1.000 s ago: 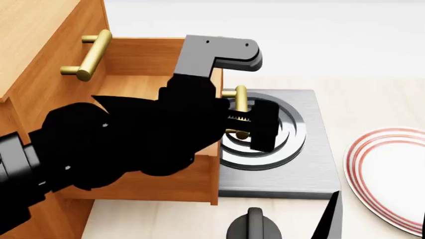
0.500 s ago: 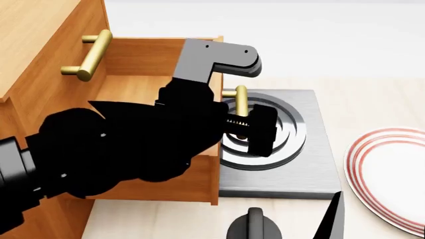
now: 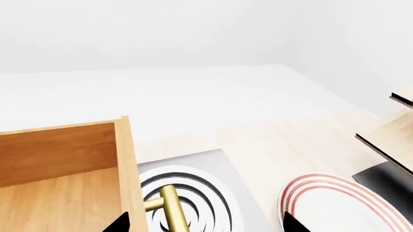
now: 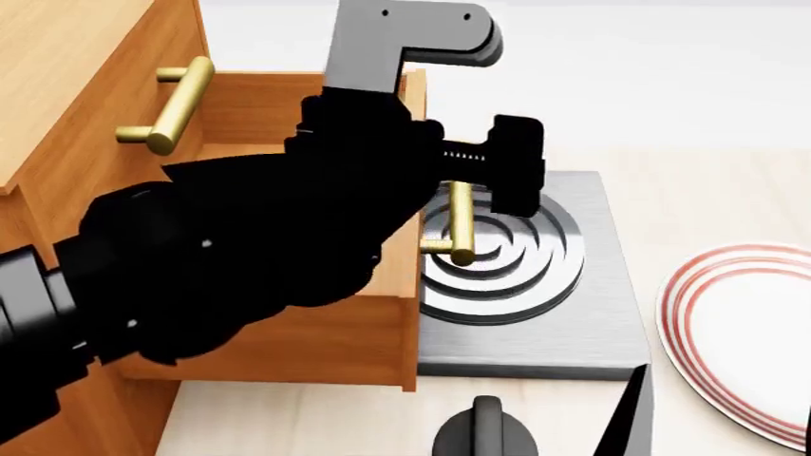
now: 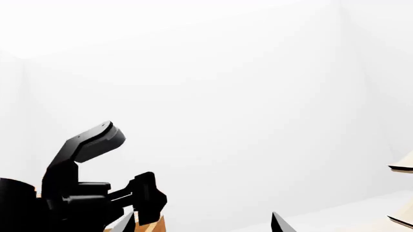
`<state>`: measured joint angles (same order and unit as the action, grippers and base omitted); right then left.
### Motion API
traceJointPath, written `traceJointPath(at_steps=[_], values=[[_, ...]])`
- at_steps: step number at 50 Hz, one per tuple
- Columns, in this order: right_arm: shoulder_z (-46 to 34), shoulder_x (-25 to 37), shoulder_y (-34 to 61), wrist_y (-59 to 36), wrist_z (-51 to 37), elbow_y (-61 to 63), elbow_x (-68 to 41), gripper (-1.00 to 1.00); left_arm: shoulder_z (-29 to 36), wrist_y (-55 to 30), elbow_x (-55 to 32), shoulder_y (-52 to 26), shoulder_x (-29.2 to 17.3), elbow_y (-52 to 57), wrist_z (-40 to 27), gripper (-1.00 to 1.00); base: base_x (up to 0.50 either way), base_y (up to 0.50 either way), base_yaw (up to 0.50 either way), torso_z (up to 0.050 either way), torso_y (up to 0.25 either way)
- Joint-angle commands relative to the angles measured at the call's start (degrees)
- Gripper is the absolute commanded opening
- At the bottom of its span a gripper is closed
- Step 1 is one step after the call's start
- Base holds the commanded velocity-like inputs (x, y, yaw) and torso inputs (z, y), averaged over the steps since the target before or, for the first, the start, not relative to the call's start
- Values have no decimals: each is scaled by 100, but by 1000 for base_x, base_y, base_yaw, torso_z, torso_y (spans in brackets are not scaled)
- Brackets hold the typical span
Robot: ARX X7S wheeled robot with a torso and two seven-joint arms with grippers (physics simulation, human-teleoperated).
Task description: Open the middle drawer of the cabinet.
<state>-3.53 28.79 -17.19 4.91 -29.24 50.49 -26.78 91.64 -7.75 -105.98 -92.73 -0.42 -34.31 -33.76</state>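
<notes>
1. My left gripper hangs above the brass bar handle of the middle drawer — apart from it, with clear space between my fingertips and the bar in the head view.

2. The handle lies below and a little toward me from the gripper. Its long axis runs near-to-far along the drawer front, nearly upright in the head view.

3. My left jaws grip nothing. From the head view I cannot tell how wide they stand; in the left wrist view only 2 dark tips peep in, well apart, with the handle between and beyond them — so I judge them spread.

4. The middle drawer stands pulled out from the cabinet, its front edge over the grey burner plate. I judge the opening mostly done.

5. The upper drawer's handle is off to my left, still against its closed front.

6. My right gripper sits low and nearer my body, well away from the handle; whether it is spread I cannot tell. The left arm is plainly the nearer 1.

7. The red-ringed plate lies to the right, away from the drawer.
</notes>
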Motion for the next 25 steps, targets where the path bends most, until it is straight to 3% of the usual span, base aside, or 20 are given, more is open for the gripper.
traceJointPath(at_steps=[1, 11, 17, 21, 25], values=[[-26, 13, 12, -6, -22, 7, 13, 100, -107, 373, 418, -55, 42, -123, -217, 100, 0, 0, 0, 0, 0], [-32, 24, 9, 18, -27, -8, 11, 100, -151, 792, 1129, -42, 42, -130, -431, 100, 0, 0, 0, 0, 0], [-44, 29, 13, 28, -28, -18, 15, 100, -177, 994, 1904, -46, 42, -166, -538, 100, 0, 0, 0, 0, 0], [-74, 32, 19, 14, -30, -12, 40, 100, -189, 1362, 3276, -73, 42, -13, -574, 100, 0, 0, 0, 0, 0], [-78, 40, 10, 19, -34, -7, 46, 100, -247, 1561, 3483, -47, 42, 16, -569, 100, 0, 0, 0, 0, 0]])
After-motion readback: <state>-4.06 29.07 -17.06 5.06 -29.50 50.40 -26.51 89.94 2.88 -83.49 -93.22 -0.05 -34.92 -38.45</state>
